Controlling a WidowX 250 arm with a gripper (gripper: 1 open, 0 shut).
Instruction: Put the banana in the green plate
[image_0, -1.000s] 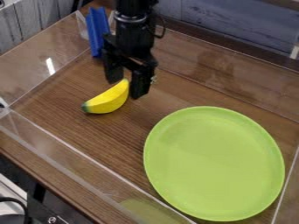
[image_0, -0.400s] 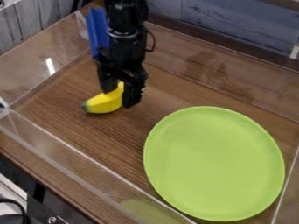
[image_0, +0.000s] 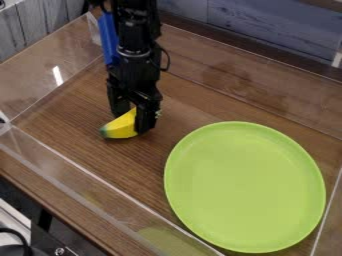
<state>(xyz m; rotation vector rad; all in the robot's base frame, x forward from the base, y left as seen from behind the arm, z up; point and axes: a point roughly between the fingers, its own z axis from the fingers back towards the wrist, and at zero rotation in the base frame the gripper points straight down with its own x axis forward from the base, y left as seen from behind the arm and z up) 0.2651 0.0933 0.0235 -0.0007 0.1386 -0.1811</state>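
Observation:
The yellow banana (image_0: 119, 125) lies on the wooden table left of centre, partly hidden by the black gripper (image_0: 132, 115). The gripper points straight down and stands open, its fingers (image_0: 146, 117) low around the banana's upper end, one on each side. Whether the fingers touch the fruit cannot be told. The large lime-green plate (image_0: 246, 187) lies flat at the lower right, apart from the banana and with nothing on it.
A blue upright object (image_0: 106, 38) stands behind the arm at the back left. Clear plastic walls (image_0: 60, 165) surround the wooden table on all sides.
The gripper has come down and shifted left, from beside the banana's upper end to straddling it. It stayed open. The banana has shifted slightly toward the viewer; the plate has not moved.

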